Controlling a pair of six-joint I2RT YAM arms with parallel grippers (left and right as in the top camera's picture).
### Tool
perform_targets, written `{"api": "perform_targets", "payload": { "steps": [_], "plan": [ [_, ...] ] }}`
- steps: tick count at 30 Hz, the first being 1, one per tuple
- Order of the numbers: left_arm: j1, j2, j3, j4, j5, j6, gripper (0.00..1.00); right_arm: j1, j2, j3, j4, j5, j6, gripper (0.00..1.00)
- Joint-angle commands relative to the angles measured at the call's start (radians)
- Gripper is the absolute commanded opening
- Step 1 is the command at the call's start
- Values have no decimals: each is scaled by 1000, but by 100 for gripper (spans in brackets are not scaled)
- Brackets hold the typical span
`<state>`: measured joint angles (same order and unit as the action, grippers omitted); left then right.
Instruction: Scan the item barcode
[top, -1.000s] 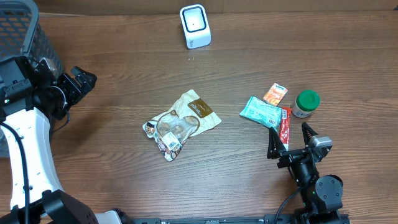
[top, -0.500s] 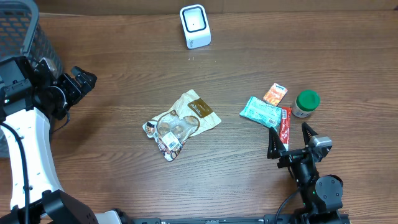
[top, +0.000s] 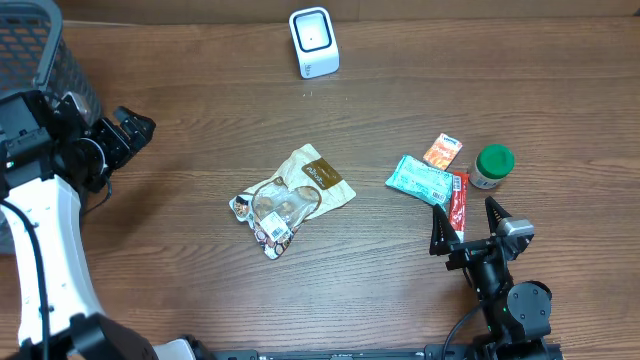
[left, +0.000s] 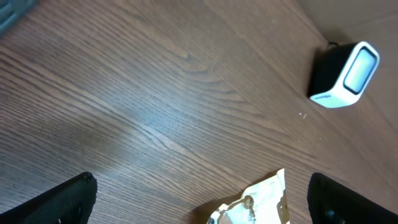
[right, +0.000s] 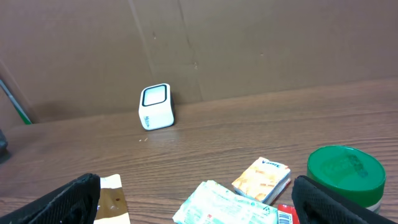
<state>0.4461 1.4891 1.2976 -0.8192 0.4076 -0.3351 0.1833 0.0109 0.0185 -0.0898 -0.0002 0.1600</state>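
A white barcode scanner (top: 314, 42) stands at the table's far edge, also seen as the scanner (left: 346, 74) and the scanner (right: 156, 106) in the wrist views. A crumpled cream and brown snack bag (top: 291, 197) lies mid-table; its top corner, the bag (left: 261, 202), shows between my left fingers. At the right lie a teal packet (top: 421, 180), a small orange packet (top: 442, 151), a red stick pack (top: 458, 203) and a green-lidded jar (top: 492, 166). My left gripper (top: 128, 132) is open at the far left, holding nothing. My right gripper (top: 467, 227) is open just in front of the teal packet (right: 227, 206).
A dark mesh basket (top: 45, 50) stands in the back left corner beside my left arm. A brown cardboard wall (right: 249, 43) runs behind the scanner. Bare wooden table lies between the snack bag and the scanner.
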Motion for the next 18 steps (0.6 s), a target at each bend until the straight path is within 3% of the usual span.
{"api": "perform_targets", "payload": {
  "steps": [1, 11, 18],
  "plan": [
    [-32, -135, 6, 1, 0, -5, 99, -5, -8, -11, 5, -1, -3, 100],
    [-138, -487, 6, 1, 0, -5, 99, -5, -8, -11, 5, -1, -3, 100],
    [-137, -594, 5, 0, 0, -5, 100, -5, -8, -11, 5, -1, -3, 100]
  ]
}}
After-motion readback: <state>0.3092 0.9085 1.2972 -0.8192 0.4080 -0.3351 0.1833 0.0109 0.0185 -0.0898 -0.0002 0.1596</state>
